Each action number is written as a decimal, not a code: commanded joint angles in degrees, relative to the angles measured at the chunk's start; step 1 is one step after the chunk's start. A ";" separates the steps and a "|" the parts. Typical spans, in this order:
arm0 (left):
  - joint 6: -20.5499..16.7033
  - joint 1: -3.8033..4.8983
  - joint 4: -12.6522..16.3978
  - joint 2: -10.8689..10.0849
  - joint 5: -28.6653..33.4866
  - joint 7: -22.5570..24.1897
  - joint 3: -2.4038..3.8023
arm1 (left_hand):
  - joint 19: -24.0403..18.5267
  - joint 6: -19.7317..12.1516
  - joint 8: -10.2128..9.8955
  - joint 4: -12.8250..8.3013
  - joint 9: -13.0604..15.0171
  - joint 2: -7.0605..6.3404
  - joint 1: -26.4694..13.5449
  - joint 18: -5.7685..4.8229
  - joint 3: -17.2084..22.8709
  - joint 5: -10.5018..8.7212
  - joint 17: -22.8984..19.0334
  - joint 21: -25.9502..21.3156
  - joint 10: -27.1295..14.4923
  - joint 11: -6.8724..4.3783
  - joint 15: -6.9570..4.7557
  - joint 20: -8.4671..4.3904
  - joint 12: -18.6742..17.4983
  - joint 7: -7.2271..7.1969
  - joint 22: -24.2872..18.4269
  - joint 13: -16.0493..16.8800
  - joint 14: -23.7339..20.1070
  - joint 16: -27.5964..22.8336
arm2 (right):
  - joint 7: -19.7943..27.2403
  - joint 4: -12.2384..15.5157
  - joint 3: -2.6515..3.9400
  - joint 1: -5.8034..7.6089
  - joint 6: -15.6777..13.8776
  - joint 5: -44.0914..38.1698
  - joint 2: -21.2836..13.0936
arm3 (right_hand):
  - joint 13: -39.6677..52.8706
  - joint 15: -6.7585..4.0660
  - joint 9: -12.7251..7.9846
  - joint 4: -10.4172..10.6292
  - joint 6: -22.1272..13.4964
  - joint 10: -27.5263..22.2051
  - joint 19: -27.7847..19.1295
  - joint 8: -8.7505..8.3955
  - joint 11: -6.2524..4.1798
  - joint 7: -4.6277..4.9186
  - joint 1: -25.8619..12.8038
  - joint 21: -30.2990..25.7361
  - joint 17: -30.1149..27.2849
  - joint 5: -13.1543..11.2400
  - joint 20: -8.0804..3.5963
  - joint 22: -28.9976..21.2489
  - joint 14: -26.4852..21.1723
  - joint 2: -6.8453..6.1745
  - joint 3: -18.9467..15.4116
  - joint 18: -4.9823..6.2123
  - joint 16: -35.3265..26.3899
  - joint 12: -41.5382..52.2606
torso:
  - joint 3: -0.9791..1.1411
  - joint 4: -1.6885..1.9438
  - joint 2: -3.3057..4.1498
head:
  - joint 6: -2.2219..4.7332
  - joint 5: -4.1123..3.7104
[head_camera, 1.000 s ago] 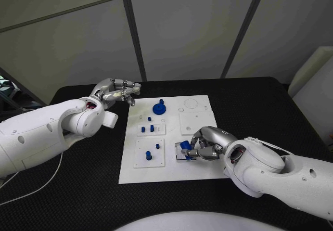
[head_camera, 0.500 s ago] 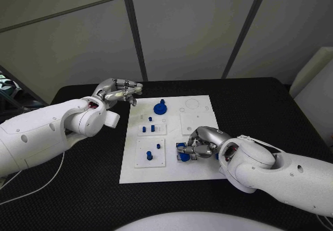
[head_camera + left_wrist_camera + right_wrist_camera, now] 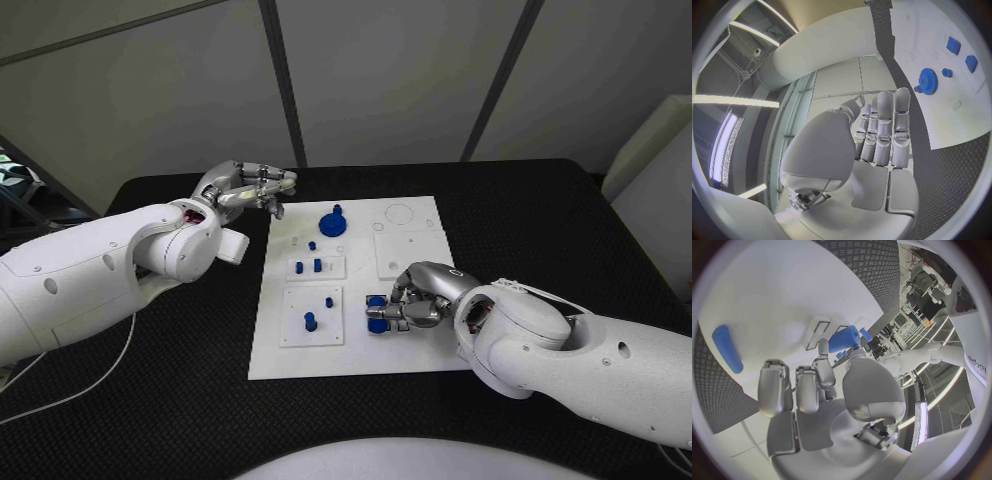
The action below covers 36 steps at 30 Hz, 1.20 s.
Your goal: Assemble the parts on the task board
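Note:
The white task board point(image 3: 411, 215) lies mid-table. A blue gear point(image 3: 333, 224) stands at its far end, and several small blue pegs point(image 3: 307, 321) stand in the left-hand insets. My right hand point(image 3: 415, 300) rests over the board's near right part and pinches a blue cylindrical part point(image 3: 378, 304) between thumb and finger. The right wrist view shows that part point(image 3: 844, 338) at the fingertips point(image 3: 822, 347), with a blue oblong piece point(image 3: 726, 347) lying on the board beyond. My left hand point(image 3: 248, 187) hovers off the board's far left corner, fingers curled, holding nothing. The left wrist view shows the gear point(image 3: 927, 81).
The black table point(image 3: 534, 220) surrounds the board with open room to the right and at the near left. A white inset plate point(image 3: 401, 255) sits just beyond my right hand. A thin cable point(image 3: 87, 380) trails over the near left table.
My right hand has shifted a little left along the board with the blue part still pinched. My left hand has barely moved.

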 commanded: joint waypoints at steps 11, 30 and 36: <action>0.41 0.09 0.06 -0.23 0.26 0.56 0.04 | 0.21 -0.39 0.23 0.37 -0.05 0.01 -0.68 -0.16 -0.01 0.32 -0.06 -0.30 -0.36 -0.10 0.33 -0.01 0.18 0.13 -0.06 0.05 0.04 -0.25 | 2.71 2.75 -0.02 0.06 -1.70 -2.21 -2.26 | 1.27 -0.41 1.14 -1.13 0.08 0.81 0.00 0.84 -0.43 -0.54 8.67 0.14 5.40 2.73 -0.46 1.96 4.14 -0.60 2.00 -1.00 -0.16 0.60 | 0.02 -0.09 -0.11 | -0.03 0.04; 0.49 0.09 0.11 -0.25 0.26 0.40 0.04 | 0.23 -0.42 0.25 0.38 -0.05 0.05 -0.68 -0.16 0.03 0.33 -0.05 -0.33 -0.41 -0.10 0.33 0.00 0.23 0.13 -0.08 0.07 0.05 -0.24 | 2.45 1.87 -0.03 0.06 0.17 -2.15 -2.12 | 1.64 -0.52 1.64 -1.63 0.27 1.02 0.10 1.21 -0.56 -0.67 12.84 0.27 5.58 2.31 -0.55 2.24 4.18 -0.16 2.25 -1.05 -0.15 0.67 | -0.08 0.12 0.02 | -0.10 0.13; 0.47 0.09 0.12 -0.19 0.26 0.39 0.04 | 0.27 -0.44 0.29 0.43 -0.04 0.24 -0.69 -0.16 0.13 0.36 -0.05 -0.39 -0.48 -0.09 0.33 0.01 0.31 0.14 -0.12 0.09 0.05 -0.22 | 2.02 0.52 -0.02 0.06 0.00 -2.79 -1.05 | 1.81 -0.54 1.78 -1.79 0.38 1.13 0.15 1.35 -0.59 -0.71 13.75 0.33 5.69 2.10 -0.57 2.35 4.20 0.16 2.36 -1.08 -0.10 0.76 | -0.04 0.09 0.05 | -0.22 0.24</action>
